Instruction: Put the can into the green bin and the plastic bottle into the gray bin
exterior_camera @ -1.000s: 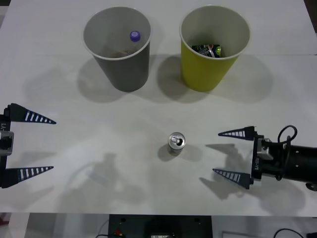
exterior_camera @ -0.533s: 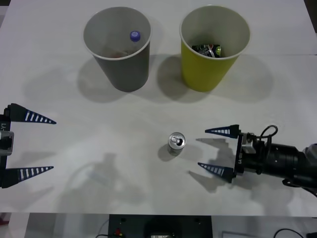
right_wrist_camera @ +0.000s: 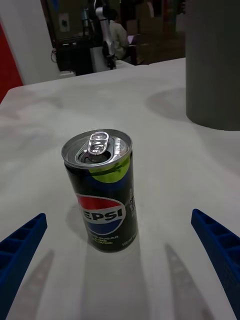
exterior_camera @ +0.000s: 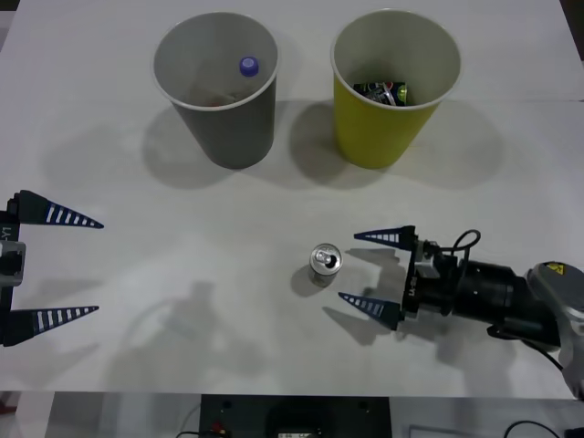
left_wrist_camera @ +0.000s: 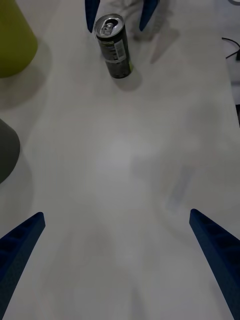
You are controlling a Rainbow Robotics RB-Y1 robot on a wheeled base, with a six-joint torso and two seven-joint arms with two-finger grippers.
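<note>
The can (exterior_camera: 325,263) stands upright on the white table near the front middle; its black body with a yellow-green patch fills the right wrist view (right_wrist_camera: 102,192). My right gripper (exterior_camera: 365,269) is open just right of the can, its fingertips almost level with it, apart from it. The plastic bottle's purple cap (exterior_camera: 248,66) shows inside the gray bin (exterior_camera: 219,87) at the back left. The green bin (exterior_camera: 392,82) at the back right holds a dark can-like thing (exterior_camera: 383,91). My left gripper (exterior_camera: 73,266) waits open at the left edge.
The white table (exterior_camera: 182,228) lies bare between the can and the two bins. In the left wrist view the can (left_wrist_camera: 114,45) stands far off with the right gripper's blue fingertips (left_wrist_camera: 91,17) behind it. The table's front edge runs close below both grippers.
My right gripper has slid left along the table toward the can, staying open. The can, the bins and the left gripper have not moved.
</note>
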